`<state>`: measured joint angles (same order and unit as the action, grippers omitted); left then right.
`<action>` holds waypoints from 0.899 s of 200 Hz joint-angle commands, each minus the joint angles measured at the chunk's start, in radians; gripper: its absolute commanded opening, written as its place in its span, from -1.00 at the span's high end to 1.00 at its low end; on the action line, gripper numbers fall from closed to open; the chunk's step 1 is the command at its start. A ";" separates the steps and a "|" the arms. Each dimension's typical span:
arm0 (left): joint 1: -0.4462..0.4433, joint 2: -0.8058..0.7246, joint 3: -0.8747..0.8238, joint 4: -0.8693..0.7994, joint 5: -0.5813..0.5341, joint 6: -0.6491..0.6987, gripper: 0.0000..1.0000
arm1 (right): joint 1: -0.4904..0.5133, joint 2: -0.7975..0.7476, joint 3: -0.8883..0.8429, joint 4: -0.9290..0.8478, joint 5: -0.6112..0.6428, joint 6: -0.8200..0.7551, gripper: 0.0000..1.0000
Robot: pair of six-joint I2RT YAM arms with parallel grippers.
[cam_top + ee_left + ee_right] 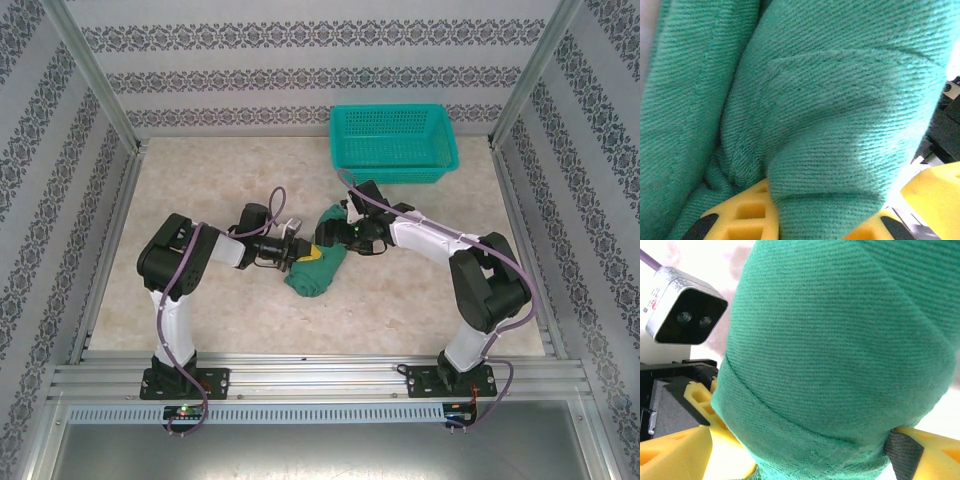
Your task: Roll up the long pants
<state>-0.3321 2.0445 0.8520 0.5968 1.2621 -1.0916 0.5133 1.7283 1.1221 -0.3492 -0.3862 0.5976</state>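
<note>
The long pants point(316, 268) lie as a dark green rolled bundle in the middle of the table. My left gripper point(300, 252) comes in from the left, shut on a fold of the cloth point(830, 100). The fold bulges out between its yellow fingers point(747, 215). My right gripper point(335, 232) is at the upper right end of the bundle. In the right wrist view the roll point(840, 350) sits between that gripper's point(800, 460) widely spread jaws. Its grey pad point(902, 452) lies against the cloth and the other finger point(670, 455) stands off it.
A teal mesh basket point(394, 145) stands at the back right of the table. The left arm's wrist camera point(682, 315) is close beside the roll. Patterned walls and metal posts bound the table on three sides.
</note>
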 commanded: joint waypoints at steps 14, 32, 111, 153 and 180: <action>0.026 0.174 -0.079 -0.105 -0.242 -0.103 1.00 | 0.028 0.042 -0.023 -0.068 -0.018 0.036 -0.84; 0.028 0.203 -0.076 -0.093 -0.237 -0.102 1.00 | 0.020 0.030 -0.030 -0.078 0.007 0.036 -0.84; 0.029 0.297 -0.111 0.010 -0.242 -0.106 1.00 | -0.027 -0.046 -0.110 -0.027 0.024 0.083 -0.85; 0.031 0.315 -0.111 0.031 -0.240 -0.114 1.00 | -0.008 0.078 -0.092 0.122 -0.065 0.160 -0.85; 0.034 0.315 -0.103 0.030 -0.234 -0.113 1.00 | 0.011 0.184 -0.037 0.187 -0.133 0.224 -0.84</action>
<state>-0.2916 2.1883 0.8333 0.9207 1.3434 -1.2324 0.4950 1.7924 1.0412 -0.2298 -0.4789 0.7425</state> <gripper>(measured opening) 0.148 0.924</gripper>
